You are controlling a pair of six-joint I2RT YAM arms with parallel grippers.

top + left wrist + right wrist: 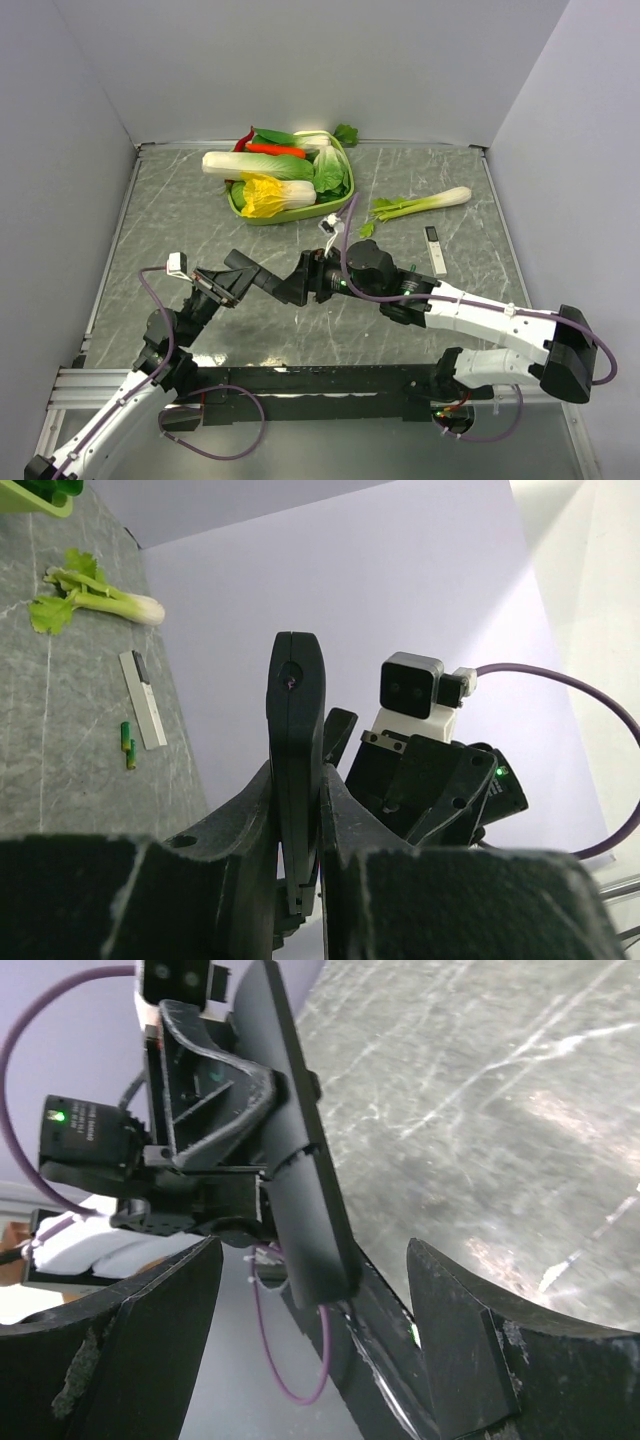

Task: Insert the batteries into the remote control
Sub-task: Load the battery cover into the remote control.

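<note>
Gripping remote control point(296, 695), left tool point(300, 785) hides its middle.

Both arms have white shells and black joints: left arm point(112, 408), right arm point(480, 320). Purple cables point(545, 666) run along them. Left claw point(298, 820) and right claw point(315, 1290) are black with chipped, worn edges. There's a white camera box point(411, 685) at the wrist and a green light point(60, 1115).

A green vegetable tray point(300, 215), celery stalk point(425, 203) and white device point(435, 250) sit on the table point(180, 220).

The left gripper point(283, 1110) clamps the black remote control point(300, 1190) between the 2 wide-apart jaws of the right gripper point(315, 1250).
</note>
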